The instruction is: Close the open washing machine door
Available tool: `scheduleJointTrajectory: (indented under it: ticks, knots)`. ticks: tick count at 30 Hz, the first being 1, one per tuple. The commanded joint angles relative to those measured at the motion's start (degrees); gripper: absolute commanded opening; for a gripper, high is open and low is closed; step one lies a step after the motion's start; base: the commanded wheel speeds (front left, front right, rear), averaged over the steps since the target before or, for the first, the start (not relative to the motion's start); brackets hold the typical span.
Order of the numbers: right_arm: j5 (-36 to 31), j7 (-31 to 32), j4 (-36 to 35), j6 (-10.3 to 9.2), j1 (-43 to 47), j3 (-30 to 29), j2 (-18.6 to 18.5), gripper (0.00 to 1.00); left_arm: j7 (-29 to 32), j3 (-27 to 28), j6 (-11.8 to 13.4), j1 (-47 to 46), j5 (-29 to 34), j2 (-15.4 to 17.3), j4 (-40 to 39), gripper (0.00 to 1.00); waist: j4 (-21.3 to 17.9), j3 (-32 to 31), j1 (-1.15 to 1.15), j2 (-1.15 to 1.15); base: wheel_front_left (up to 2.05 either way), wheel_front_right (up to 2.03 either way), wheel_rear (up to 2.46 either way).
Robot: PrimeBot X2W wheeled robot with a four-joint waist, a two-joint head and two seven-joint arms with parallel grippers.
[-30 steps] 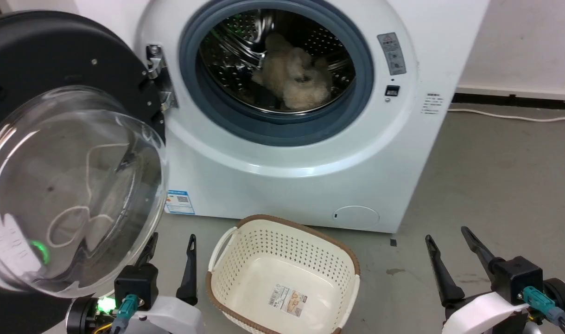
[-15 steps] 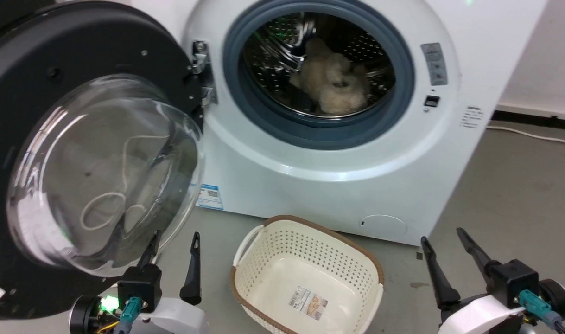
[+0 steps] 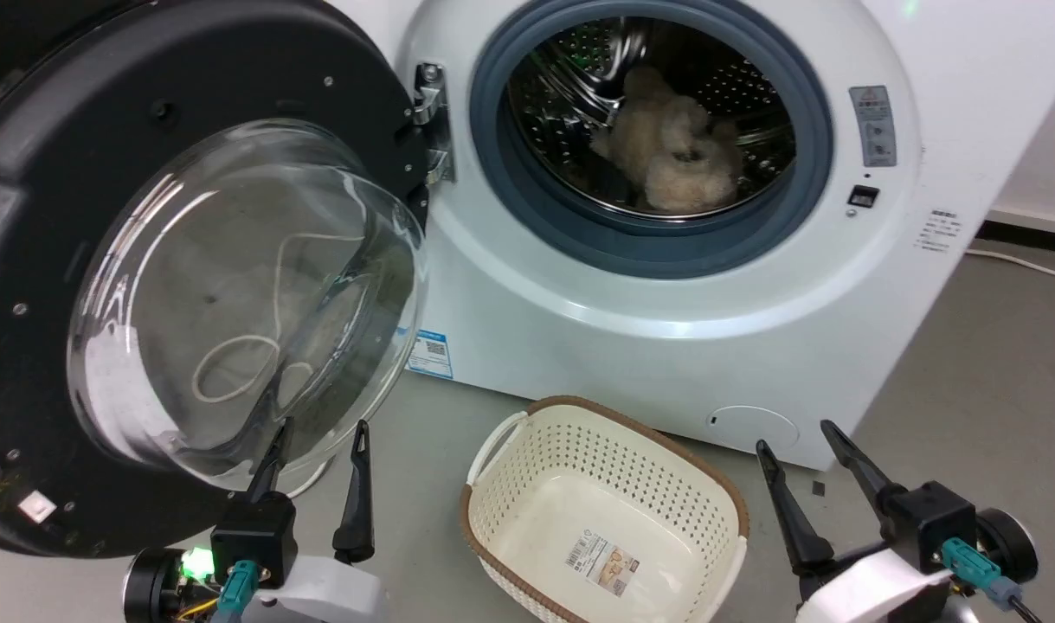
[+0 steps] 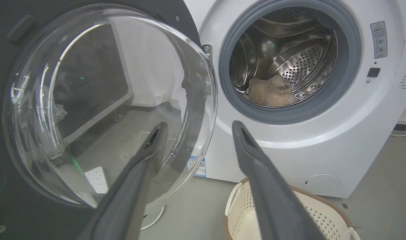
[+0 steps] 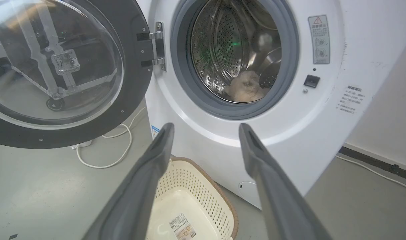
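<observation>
Washing machine door (image 3: 207, 277) hangs open leftward; left hand (image 3: 323, 426) near it, right hand (image 3: 794, 435) well apart, both spread empty, presumably for pushing.

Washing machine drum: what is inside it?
A fluffy beige bundle lies low in the steel drum. Anything beneath it is covered; the grey ring hides the front floor.

The right tool (image 5: 206, 126) stands spread wide; the washing machine door (image 5: 136, 83) hangs open left of the washing machine (image 5: 322, 133), with a basket (image 5: 203, 180) near it.
</observation>
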Motion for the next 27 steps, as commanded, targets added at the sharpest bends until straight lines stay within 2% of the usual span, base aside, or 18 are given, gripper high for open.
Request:
scheduleJointTrajectory:
  ticks: [1,27]
  knots:
    - [0.7,-0.56,0.33,0.02,-1.07,0.45,-0.48,1.0,-0.59,-0.29,0.4,0.68,-0.21,0.38,-0.43,1.0,0.48,-0.02,0.0,0.0,0.0,0.0,0.0]
    - [2.71,-4.15,2.69,0.04,-2.22,4.34,-1.29,1.0,-4.18,-1.18,2.41,1.38,-0.58,0.7,-0.81,1.0,7.46,-0.35,0.0,0.0,0.0,0.0,0.0]
